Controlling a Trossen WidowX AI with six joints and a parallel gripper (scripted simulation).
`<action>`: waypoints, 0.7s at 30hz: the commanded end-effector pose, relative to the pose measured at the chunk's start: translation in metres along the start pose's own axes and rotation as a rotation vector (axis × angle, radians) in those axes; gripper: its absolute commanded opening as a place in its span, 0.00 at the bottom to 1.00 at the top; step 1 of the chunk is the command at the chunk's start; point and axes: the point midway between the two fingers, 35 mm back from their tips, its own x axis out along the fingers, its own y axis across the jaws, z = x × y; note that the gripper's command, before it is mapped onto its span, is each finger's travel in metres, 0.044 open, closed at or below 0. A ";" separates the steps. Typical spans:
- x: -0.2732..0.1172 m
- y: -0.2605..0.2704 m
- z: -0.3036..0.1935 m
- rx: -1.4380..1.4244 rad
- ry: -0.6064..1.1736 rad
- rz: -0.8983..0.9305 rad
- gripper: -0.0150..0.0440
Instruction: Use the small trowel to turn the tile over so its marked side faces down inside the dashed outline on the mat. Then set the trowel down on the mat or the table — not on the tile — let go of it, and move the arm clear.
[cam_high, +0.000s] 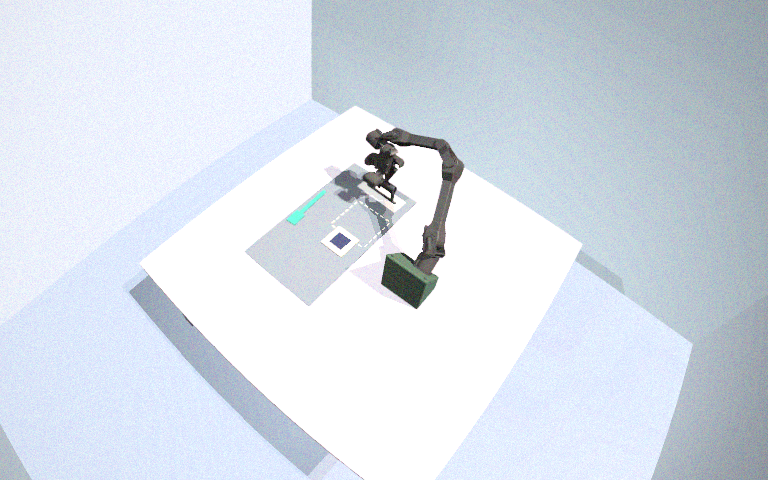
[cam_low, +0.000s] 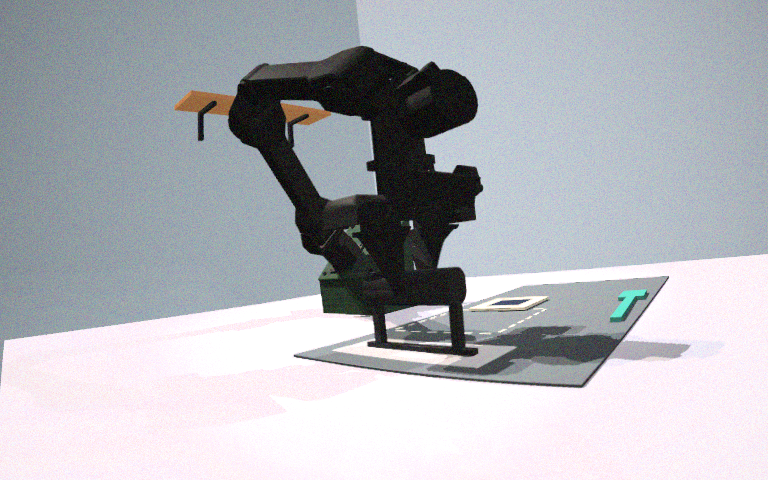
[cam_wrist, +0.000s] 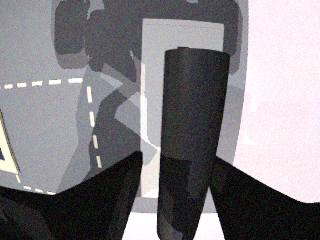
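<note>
Nearest the exterior viewpoint, the dark bar-handled trowel (cam_high: 366, 184) (cam_low: 438, 284) (cam_wrist: 195, 100) stands over the pale rectangle (cam_low: 498, 354) (cam_wrist: 184, 31), its handle between the partly open jaws of the gripper (cam_high: 385, 176) (cam_low: 416, 277) (cam_wrist: 175, 159); whether both fingers touch it cannot be told. Beyond, the tile (cam_high: 340, 241) (cam_low: 509, 303) (cam_wrist: 7, 159) lies dark square up, mostly outside the dashed outline (cam_high: 376, 211) (cam_low: 512, 324) (cam_wrist: 93, 117), with a teal tool (cam_high: 305, 207) (cam_low: 625, 303) farther along the mat (cam_high: 294, 260) (cam_low: 577, 291) (cam_wrist: 40, 45).

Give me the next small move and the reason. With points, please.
Probably close the hand (cam_high: 384, 176) (cam_low: 416, 272) (cam_wrist: 175, 159) gently on the trowel's black handle (cam_high: 389, 186) (cam_low: 434, 286) (cam_wrist: 195, 105): its fingers straddle the handle, a gap shows on one side, and the tile (cam_high: 340, 241) (cam_low: 509, 303) (cam_wrist: 8, 159) still needs turning, marked side up.
</note>
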 end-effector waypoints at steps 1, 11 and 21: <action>0.001 0.001 0.000 -0.003 -0.001 0.003 0.56; 0.001 0.001 0.000 -0.003 -0.001 0.003 0.47; 0.001 0.001 0.000 0.002 -0.001 0.003 0.47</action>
